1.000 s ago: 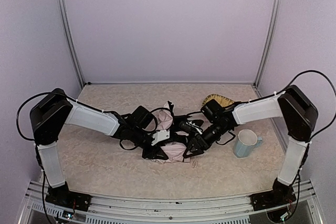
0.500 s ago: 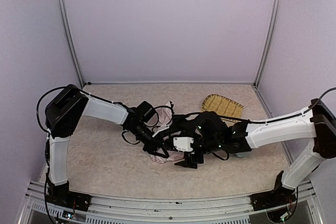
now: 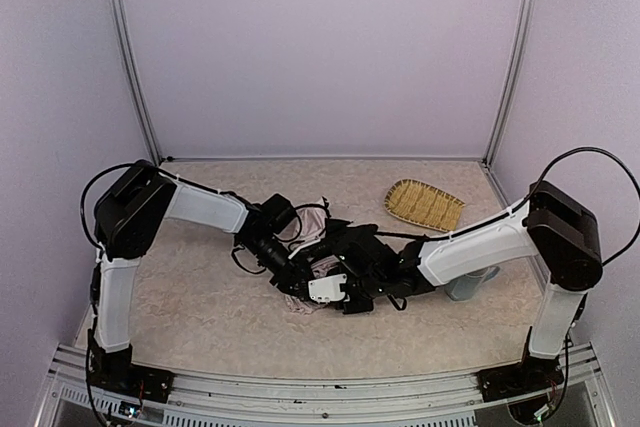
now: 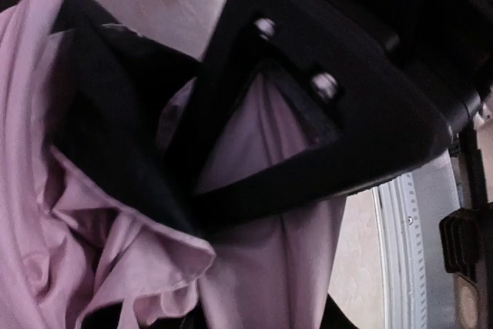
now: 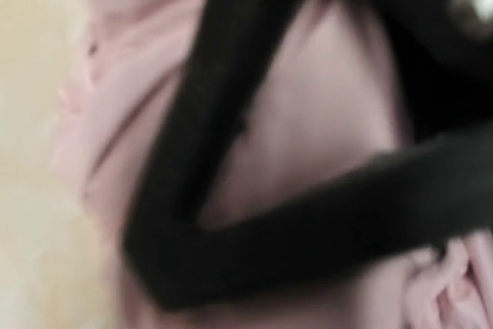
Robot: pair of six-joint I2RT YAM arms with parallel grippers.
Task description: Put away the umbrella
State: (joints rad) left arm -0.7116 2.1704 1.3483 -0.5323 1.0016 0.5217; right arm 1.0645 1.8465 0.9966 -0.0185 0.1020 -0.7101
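The umbrella (image 3: pixel 299 301) lies crumpled at the table's middle, pale pink fabric showing beside its black lining. My left gripper (image 3: pixel 294 279) comes in from the left and sits on the bundle. In the left wrist view pink umbrella cloth (image 4: pixel 262 267) fills the gap between the black fingers (image 4: pixel 362 129), which are partly open. My right gripper (image 3: pixel 338 299) reaches in from the right and presses low on the same bundle. The right wrist view is blurred: a black finger (image 5: pixel 293 244) lies against pink umbrella fabric (image 5: pixel 308 152), and its jaw gap does not show. Shaft and handle are hidden.
A woven bamboo tray (image 3: pixel 425 204) lies at the back right. A pale blue mug (image 3: pixel 468 285) stands at the right, partly behind the right forearm. Walls close in the table on three sides, with a metal rail (image 3: pixel 320 387) along the near edge.
The right arm has stretched leftward, low across the table, carrying its gripper onto the umbrella's near side. The left gripper has stayed on the bundle while its elbow shifted back.
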